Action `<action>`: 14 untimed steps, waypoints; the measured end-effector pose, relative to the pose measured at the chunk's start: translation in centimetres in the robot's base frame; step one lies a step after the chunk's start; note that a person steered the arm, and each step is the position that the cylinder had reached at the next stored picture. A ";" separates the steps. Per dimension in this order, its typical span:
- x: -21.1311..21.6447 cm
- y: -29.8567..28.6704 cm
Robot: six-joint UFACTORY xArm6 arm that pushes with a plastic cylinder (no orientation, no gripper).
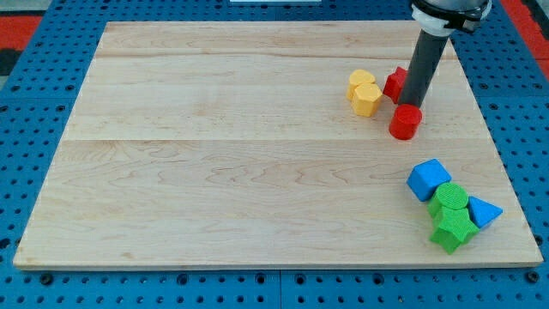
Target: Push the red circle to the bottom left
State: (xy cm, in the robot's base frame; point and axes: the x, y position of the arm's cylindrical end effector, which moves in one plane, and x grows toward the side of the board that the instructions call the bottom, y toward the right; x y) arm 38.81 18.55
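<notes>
Red circle (405, 122) stands upright, round (no long axis), touching my tip (413, 105), which grips nothing; two red, two yellow, two blue, two green blocks.

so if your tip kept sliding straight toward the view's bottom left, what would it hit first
The red circle block: my tip sits just above and right of it, apparently touching. Beyond it the wooden board looks free, though depth is unclear.

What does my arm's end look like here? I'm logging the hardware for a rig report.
A straight, dark grey to black cylindrical rod, smooth and unmarked. Near the view's top it enters a wider white collar under a black rounded housing. No cables show. My tip is plain, the rod's blunt lower end.
</notes>
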 end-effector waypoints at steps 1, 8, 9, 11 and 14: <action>1.3 0.0; 3.6 -2.7; 3.1 -5.8; 4.4 -10.6; 8.5 -14.1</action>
State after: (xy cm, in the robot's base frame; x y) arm 47.35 4.46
